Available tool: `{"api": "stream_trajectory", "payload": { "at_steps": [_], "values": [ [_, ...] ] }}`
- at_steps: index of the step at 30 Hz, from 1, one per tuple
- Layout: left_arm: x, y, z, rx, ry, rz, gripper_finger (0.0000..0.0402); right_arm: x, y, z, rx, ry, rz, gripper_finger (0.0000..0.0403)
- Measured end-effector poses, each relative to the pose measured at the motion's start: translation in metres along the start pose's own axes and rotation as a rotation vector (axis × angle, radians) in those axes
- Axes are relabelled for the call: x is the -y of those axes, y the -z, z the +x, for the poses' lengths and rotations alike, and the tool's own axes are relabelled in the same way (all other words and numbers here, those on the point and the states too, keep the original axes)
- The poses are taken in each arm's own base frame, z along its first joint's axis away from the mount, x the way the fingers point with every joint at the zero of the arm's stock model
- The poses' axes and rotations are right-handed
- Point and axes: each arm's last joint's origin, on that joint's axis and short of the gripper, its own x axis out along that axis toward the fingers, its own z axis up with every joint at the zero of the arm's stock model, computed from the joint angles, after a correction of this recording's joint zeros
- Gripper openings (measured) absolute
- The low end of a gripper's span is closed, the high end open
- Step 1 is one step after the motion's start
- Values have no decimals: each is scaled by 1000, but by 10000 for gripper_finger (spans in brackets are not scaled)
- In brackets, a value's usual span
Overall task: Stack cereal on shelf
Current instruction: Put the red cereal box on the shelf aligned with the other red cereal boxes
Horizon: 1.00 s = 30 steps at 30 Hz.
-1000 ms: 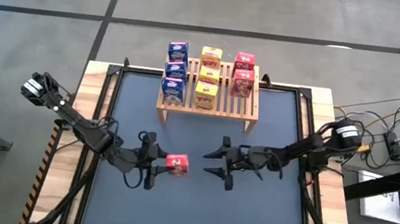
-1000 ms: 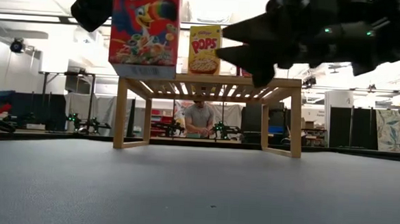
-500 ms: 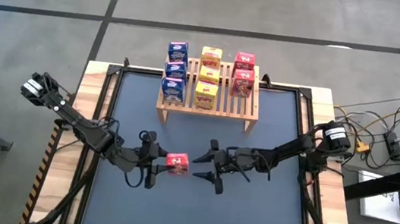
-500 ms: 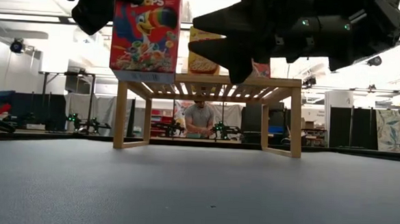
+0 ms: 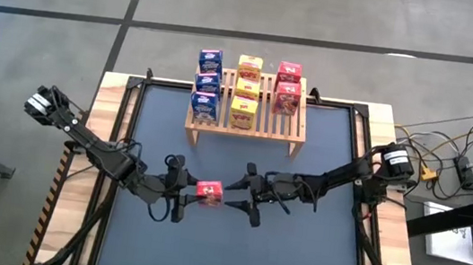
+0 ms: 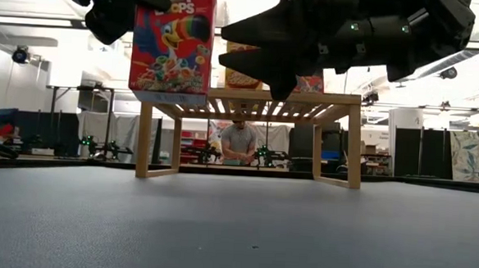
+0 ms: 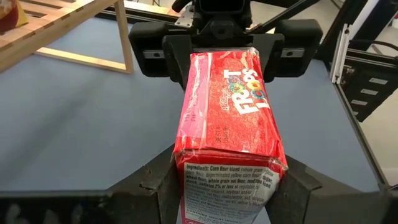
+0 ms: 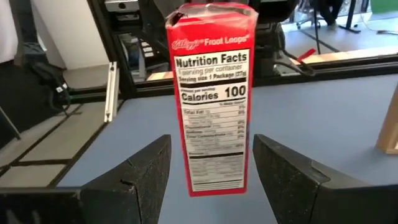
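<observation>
The left hand (image 5: 186, 193) is clamping a red cereal box (image 5: 209, 193) between its two fingers, holding it clear of the surface (image 5: 311, 259), in front of the shelf (image 5: 247, 121) and well apart from it. The right hand (image 5: 245, 199) is facing it with its fingers spread wide, empty, its fingertips just short of the box's free end; in the right wrist view the box's nutrition panel (image 8: 212, 118) appears between the fingers without touching them. This looks like a handover in mid-air: the last red box being passed from left to right. Eight boxes are already sitting on the shelf in three columns, and the red column (image 5: 288, 88) is holding only two. Next, the right hand probably needs to close squarely on the box before the left lets go, then carry it to the red column.
</observation>
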Motion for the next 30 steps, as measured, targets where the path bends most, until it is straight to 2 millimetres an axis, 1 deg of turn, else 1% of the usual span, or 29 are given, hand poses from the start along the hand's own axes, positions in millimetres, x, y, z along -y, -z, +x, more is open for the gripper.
{"api": "stream_trajectory", "payload": {
  "at_steps": [3,6,14,16,18,20,22,25,30],
  "values": [
    [0,0,0,-1,0,1,162,0,0,0,-2,-2,-5,215],
    [0,0,0,-2,0,1,162,0,1,0,-6,-1,-5,195],
    [0,0,0,-5,7,1,162,0,3,0,-34,4,-6,72],
    [0,0,0,-10,17,1,162,1,6,0,-61,7,-6,54],
    [1,0,0,-11,20,1,162,1,7,0,-76,10,2,47],
    [1,0,0,-11,20,1,162,1,7,-1,-76,10,5,53],
    [1,0,0,-11,20,1,162,0,6,-1,-75,5,-11,73],
    [1,0,0,-11,20,1,162,0,6,-1,-77,-16,-24,124],
    [1,0,0,-11,20,1,162,0,5,-1,-73,-11,-5,230]
  ]
}}
